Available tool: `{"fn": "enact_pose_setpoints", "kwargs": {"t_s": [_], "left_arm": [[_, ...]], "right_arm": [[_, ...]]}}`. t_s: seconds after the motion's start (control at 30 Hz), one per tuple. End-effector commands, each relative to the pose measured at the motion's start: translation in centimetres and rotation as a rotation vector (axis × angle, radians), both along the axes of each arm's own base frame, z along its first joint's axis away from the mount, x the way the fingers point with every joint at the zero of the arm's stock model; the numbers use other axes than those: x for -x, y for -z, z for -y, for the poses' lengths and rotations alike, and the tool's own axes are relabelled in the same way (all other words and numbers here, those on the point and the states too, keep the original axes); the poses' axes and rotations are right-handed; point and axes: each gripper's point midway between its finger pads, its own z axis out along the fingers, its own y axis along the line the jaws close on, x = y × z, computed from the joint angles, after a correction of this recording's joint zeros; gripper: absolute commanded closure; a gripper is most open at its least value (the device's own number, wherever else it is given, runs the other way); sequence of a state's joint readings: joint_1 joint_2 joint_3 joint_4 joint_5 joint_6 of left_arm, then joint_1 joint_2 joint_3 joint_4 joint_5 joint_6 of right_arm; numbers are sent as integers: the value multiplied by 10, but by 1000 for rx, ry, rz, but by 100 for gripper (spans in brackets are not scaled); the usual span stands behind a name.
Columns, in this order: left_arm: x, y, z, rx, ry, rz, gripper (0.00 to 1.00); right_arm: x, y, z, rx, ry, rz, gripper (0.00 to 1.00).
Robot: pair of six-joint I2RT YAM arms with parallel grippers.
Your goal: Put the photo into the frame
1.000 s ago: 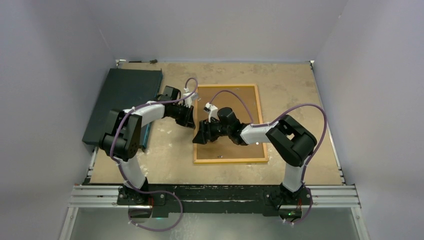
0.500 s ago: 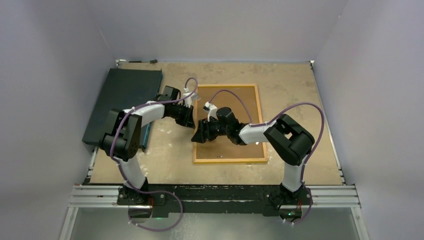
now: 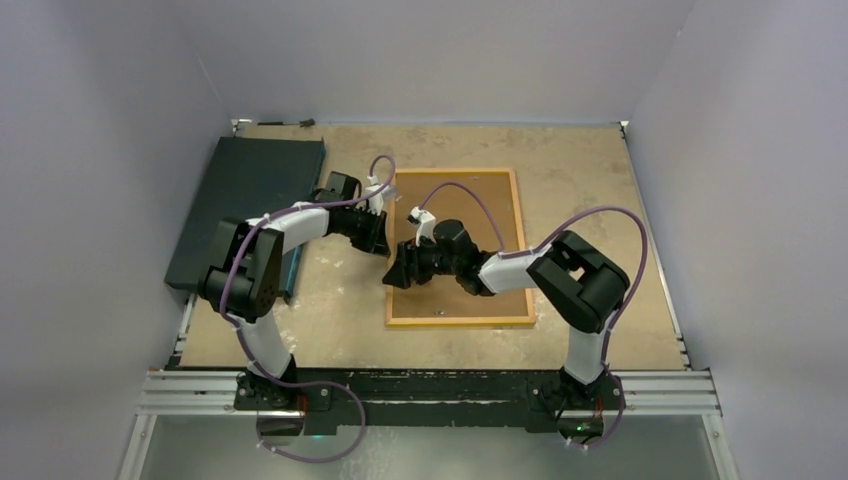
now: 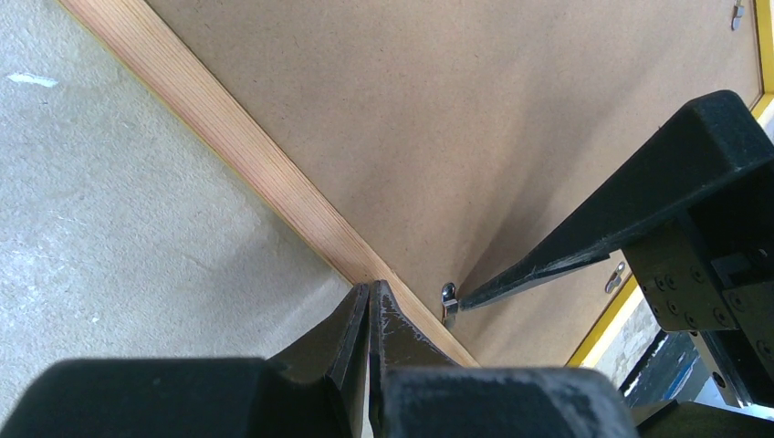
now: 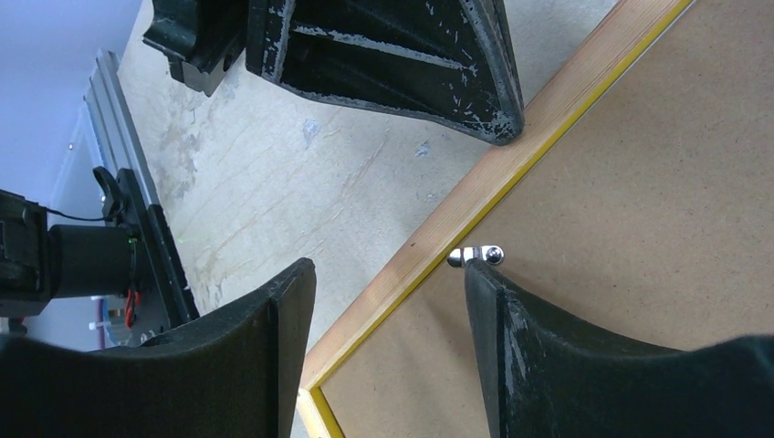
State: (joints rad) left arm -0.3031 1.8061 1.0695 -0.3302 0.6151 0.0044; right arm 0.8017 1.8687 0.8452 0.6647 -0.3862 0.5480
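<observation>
The frame (image 3: 460,321) lies face down mid-table, wood-toned back up, with a brown backing board (image 3: 470,195) inside it. The photo is hidden. My left gripper (image 4: 369,292) is shut with nothing in it, its tip resting on the frame's left wooden rail (image 4: 228,151). My right gripper (image 5: 391,274) is open and straddles that same rail (image 5: 511,173). Its inner fingertip touches a small metal turn clip (image 5: 476,255) at the board's edge, and its other finger hangs over the table. From above, the two grippers (image 3: 385,245) (image 3: 398,275) nearly meet at the frame's left side.
A dark flat slab (image 3: 245,205) lies at the table's left edge, beside the left arm. More metal clips (image 4: 737,11) (image 4: 618,276) sit along the board's edges. Grey walls close in the table, and an aluminium rail (image 3: 430,390) runs along the near edge.
My right gripper has crept a little left and farther along the frame's left rail, closer to the left gripper. The left arm has stayed put.
</observation>
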Motion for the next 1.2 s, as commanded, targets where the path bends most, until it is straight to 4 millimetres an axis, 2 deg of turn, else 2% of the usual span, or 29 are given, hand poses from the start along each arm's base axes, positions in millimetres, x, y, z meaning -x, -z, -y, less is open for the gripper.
{"fn": "enact_pose_setpoints", "kwargs": {"t_s": [0.0,0.33,0.73,1.17], "left_arm": [[-5,-14,10,42,29,41,99],[-4,-16,11,44,31,47,100],[-3,-13,11,44,32,42,100],[-1,-11,11,44,35,34,100]], "right_arm": [[15,13,12,65,-12,-24,35],[25,10,18,71,-37,-27,34],[16,12,-3,38,-61,-18,34],[2,21,-3,61,-3,17,34]]}}
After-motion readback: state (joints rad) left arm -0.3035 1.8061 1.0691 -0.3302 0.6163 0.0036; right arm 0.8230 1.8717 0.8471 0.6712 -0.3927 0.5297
